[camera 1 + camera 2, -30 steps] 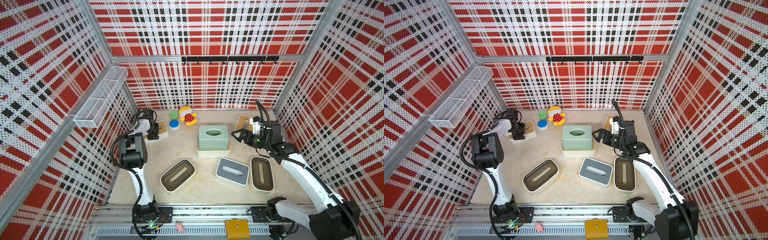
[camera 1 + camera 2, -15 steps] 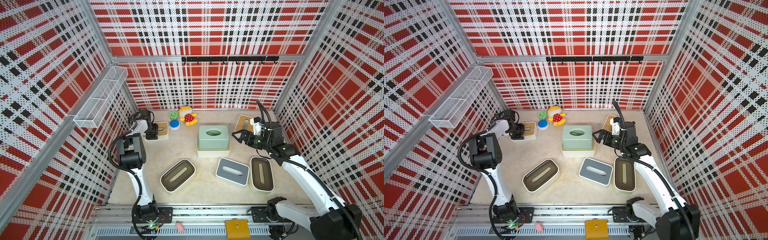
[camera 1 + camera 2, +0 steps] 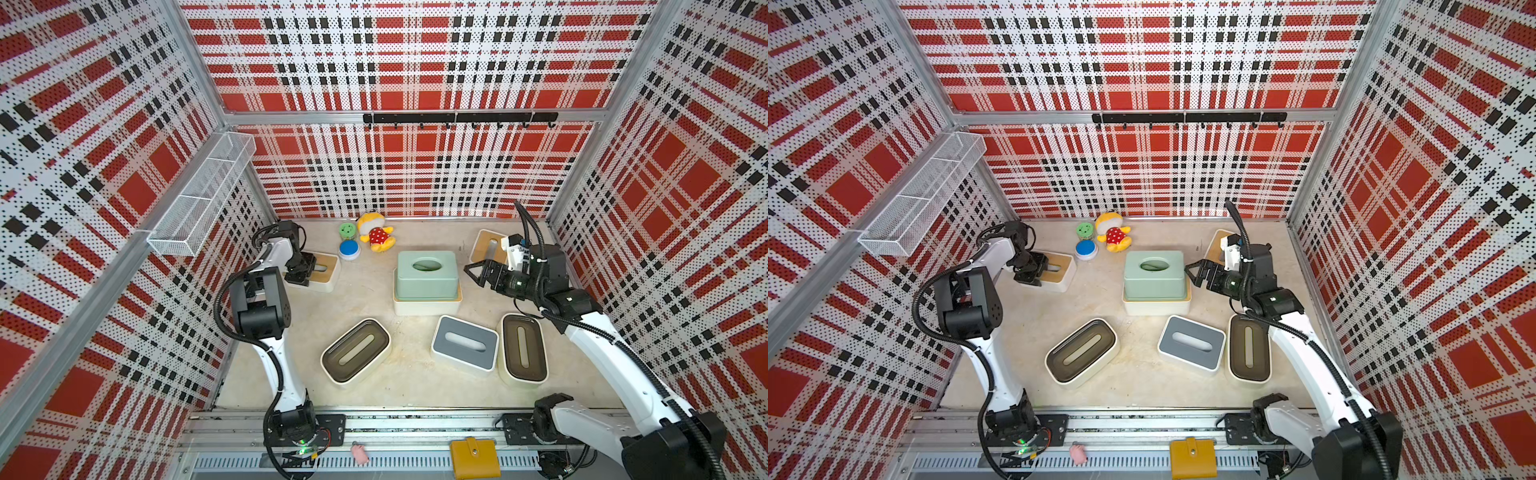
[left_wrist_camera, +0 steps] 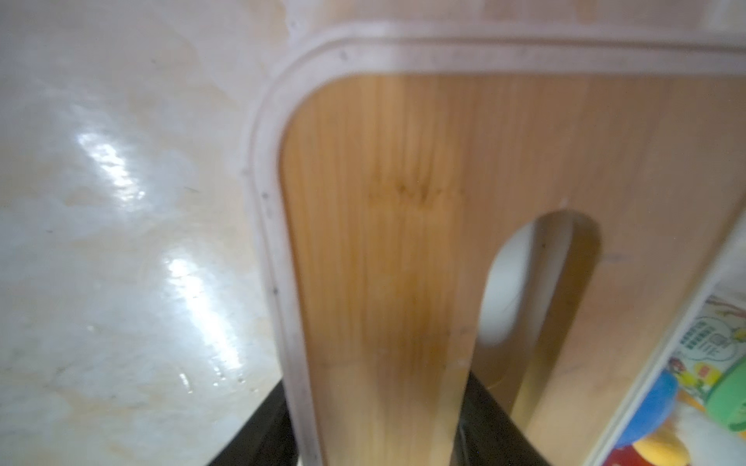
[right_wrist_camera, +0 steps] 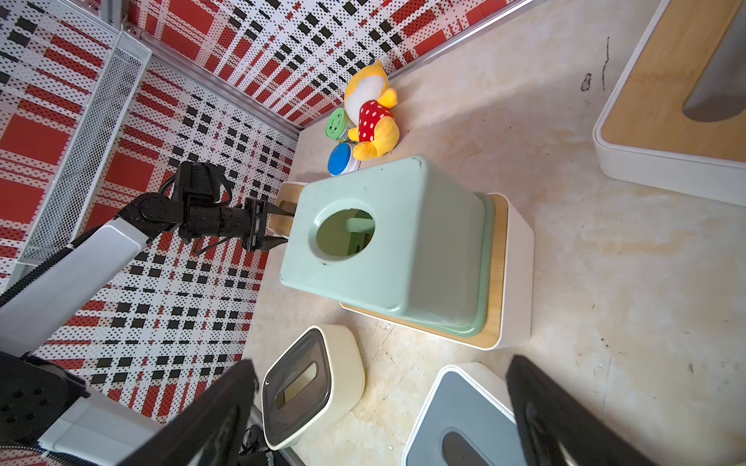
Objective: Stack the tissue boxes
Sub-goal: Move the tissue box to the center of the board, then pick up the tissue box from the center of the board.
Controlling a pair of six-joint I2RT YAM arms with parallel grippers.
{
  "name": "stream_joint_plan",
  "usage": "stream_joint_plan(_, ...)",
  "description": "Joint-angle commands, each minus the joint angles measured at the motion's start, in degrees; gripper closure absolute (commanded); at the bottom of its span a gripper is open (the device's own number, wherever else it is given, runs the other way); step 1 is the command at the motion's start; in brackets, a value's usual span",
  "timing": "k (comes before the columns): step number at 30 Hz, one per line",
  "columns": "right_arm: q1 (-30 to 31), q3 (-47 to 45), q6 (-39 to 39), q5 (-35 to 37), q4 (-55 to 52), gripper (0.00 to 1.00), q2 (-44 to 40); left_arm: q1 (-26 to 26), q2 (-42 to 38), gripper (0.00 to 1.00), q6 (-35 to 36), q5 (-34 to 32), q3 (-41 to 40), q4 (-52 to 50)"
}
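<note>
My left gripper (image 3: 305, 270) (image 3: 1036, 270) (image 4: 375, 383) is half open over a white tissue box with a bamboo lid (image 3: 326, 270) (image 3: 1061, 270) (image 4: 403, 201) at the back left. One finger is outside its wall, the other in the slot. A pale-green box (image 3: 426, 274) (image 3: 1154, 276) (image 5: 387, 242) sits on a white bamboo-lidded box (image 3: 426, 307) (image 5: 512, 274) mid-table. My right gripper (image 3: 473, 275) (image 3: 1192, 276) (image 5: 379, 363) hangs open and empty just right of that stack. Two dark-lidded boxes (image 3: 355, 351) (image 3: 523, 347), a grey-lidded one (image 3: 465, 343) and another bamboo-lidded one (image 3: 488, 245) lie singly.
A yellow plush toy (image 3: 376, 235), a green disc (image 3: 347, 229) and a blue disc (image 3: 349, 248) lie by the back wall. A wire basket (image 3: 203, 195) hangs on the left wall. A yellow wallet (image 3: 473, 457) lies outside the front rail.
My left gripper's jaws have narrowed onto the bamboo-lidded box at the back left. The right arm has barely moved.
</note>
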Motion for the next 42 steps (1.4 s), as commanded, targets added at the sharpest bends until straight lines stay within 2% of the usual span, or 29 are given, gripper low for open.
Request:
stream_joint_plan(1,0.17,-0.74,-0.49,-0.79,2.76,0.0,-0.56,0.25,-3.7,0.42,5.24,-4.4,-0.8,-5.9)
stream_joint_plan(9,0.19,-0.77,-0.72,-1.29,3.38,0.0,-0.21,-0.08,-3.07,0.37,8.1,-4.96,-0.92,-7.4)
stream_joint_plan(13,0.21,-0.56,-1.07,-1.05,2.85,0.01,-0.47,-0.21,-2.75,0.3,6.96,-4.9,-1.18,-7.22)
stream_joint_plan(26,0.24,-1.9,-0.99,-2.28,4.33,0.0,-3.19,-2.67,0.57,0.29,2.67,-3.31,-1.1,-5.01)
stream_joint_plan(33,0.27,-2.36,-1.23,-1.93,3.95,0.0,-3.28,-3.66,1.88,0.32,0.98,-3.42,-1.0,-5.08)
stream_joint_plan(42,0.26,-2.46,-1.34,-1.9,3.81,0.0,-3.06,-3.48,2.56,0.42,1.31,-4.19,-1.6,-4.53)
